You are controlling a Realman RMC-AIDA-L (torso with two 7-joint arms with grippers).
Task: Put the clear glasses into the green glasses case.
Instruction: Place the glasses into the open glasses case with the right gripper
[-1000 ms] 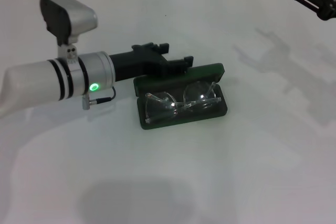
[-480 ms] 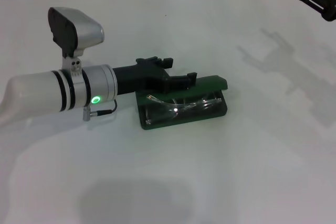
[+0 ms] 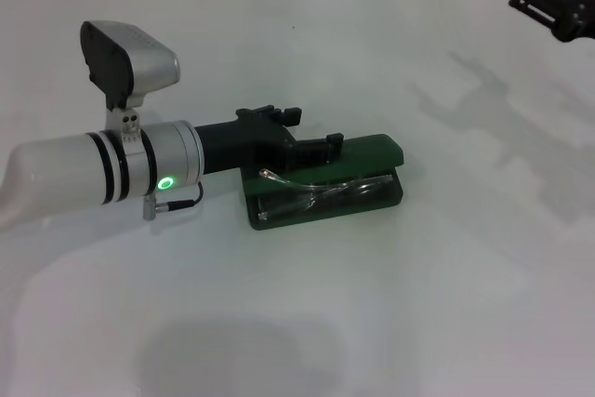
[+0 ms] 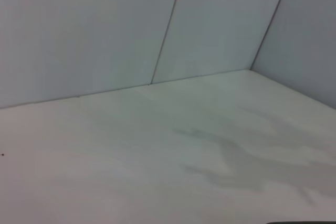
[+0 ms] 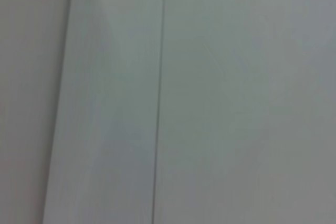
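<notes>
The green glasses case (image 3: pixel 364 152) lies mid-table in the head view with its lid tilted low over the base, leaving a narrow gap at the front. Through that gap the clear glasses (image 3: pixel 299 191) show inside the base. My left gripper (image 3: pixel 316 129) reaches in from the left and rests against the lid's back left edge, its two black fingers apart and holding nothing. My right gripper (image 3: pixel 548 2) hangs high at the far right, away from the case. Neither wrist view shows the case or the glasses.
The white table (image 3: pixel 418 304) stretches around the case, with a white panelled wall (image 4: pixel 105 30) behind it. Shadows of the arms fall on the table at the right.
The case lid has swung down from nearly upright to almost flat over the glasses, with my left gripper following it forward. The right gripper has shifted slightly at the top right.
</notes>
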